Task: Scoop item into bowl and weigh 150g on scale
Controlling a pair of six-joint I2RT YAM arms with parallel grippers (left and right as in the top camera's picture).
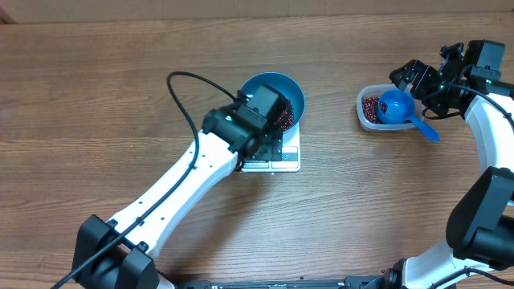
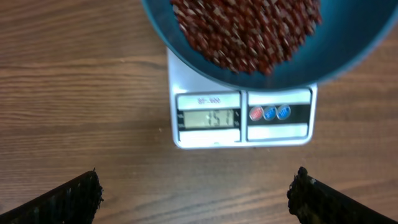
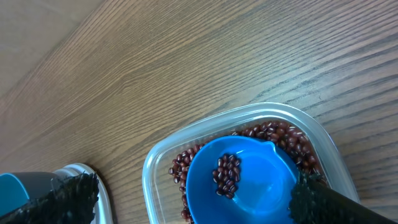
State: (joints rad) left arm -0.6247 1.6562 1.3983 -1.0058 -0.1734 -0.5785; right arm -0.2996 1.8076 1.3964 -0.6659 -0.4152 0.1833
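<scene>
Beans (image 2: 249, 31) lay heaped in the bowl (image 1: 281, 84). The bowl sat on the scale (image 2: 184, 78), its rim overhanging away from the display (image 2: 208, 118). The display showed three digits (too blurred to read for sure, though they looked close to target).

The left claw (image 2: 196, 186) hung just in front of the scale. Its jaws were spread wide with nothing in them, only bare bench (image 2: 81, 81) between. From overhead, that arm covered part of the bowl and scale.

The right claw (image 3: 196, 193) was likewise wide apart and empty. It hovered right above the scoop (image 3: 261, 180), which lay in the tub (image 3: 161, 162) with a few beans in its cup and more around it.

Key relation: the scoop lay directly under the right claw. In the overhead view its handle ran out over the tub rim toward the lower right, on the right arm's own side. The bowl and scale sat well apart from the tub, off to the left. The right arm was clearly nearer the scoop and the left arm nearer the bowl.

Judgement: if the weight was short, the right claw would need to close across the handle's axis. If it was on target, the weighing looked about done. The risk was the left arm nudging the bowl and throwing off the reading.
</scene>
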